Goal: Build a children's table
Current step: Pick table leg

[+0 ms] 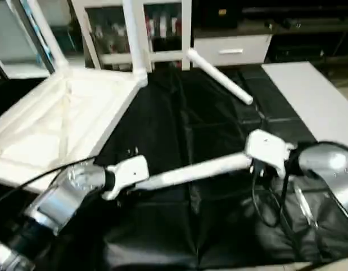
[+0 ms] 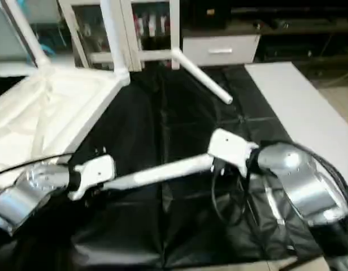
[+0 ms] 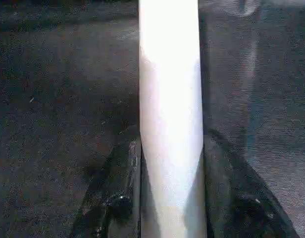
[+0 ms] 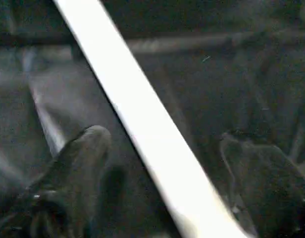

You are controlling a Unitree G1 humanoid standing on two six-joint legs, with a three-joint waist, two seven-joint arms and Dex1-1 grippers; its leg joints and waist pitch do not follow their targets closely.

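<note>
A black cloth [image 1: 179,130] covers the work table, with white cabinets [image 1: 230,51] behind. The upturned tabletop [image 1: 61,118] lies far left, a loose leg [image 1: 219,76] beyond. The left gripper [image 3: 170,208] clamps another leg [image 1: 196,169]; the right gripper [image 4: 162,168] seems spread around it, apparently not touching.

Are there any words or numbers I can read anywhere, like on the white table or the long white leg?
None can be read.
tabletop: plain white, no writing.
leg across the black cloth: plain white, no writing.
Second leg lying farther back: plain white too.
Things in the glass cabinet at the back: may carry labels, too blurred to read.
</note>
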